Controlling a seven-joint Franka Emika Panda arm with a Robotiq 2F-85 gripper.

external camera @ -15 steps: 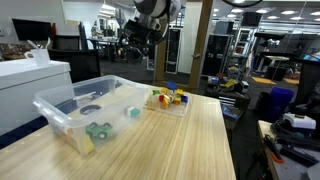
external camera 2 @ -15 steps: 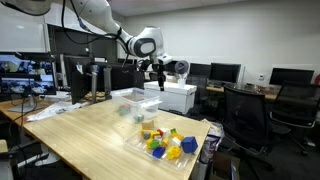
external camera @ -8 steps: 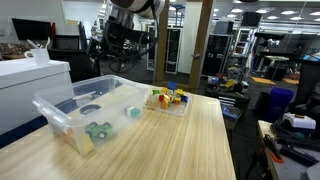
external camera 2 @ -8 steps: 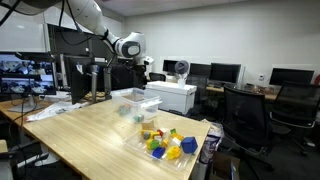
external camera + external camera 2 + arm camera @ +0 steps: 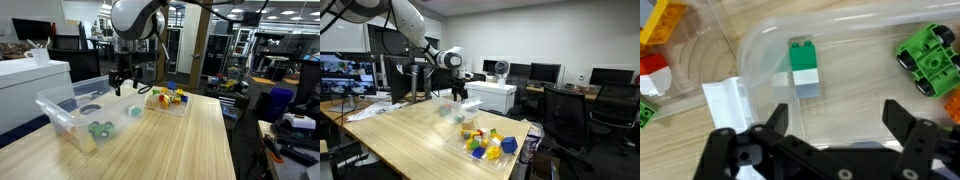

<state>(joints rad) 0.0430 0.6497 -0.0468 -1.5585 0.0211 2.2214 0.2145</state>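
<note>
Green-and-grey brick (image 5: 805, 68) lies inside the clear plastic bin (image 5: 855, 88) on the bench (image 5: 190, 145), beside a green toy vehicle (image 5: 928, 55). The end effector (image 5: 840, 125) hovers above it, fingers spread apart, gripping nothing.

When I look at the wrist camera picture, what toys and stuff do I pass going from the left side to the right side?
red and white block → white label → green and white block → green toy truck
</note>
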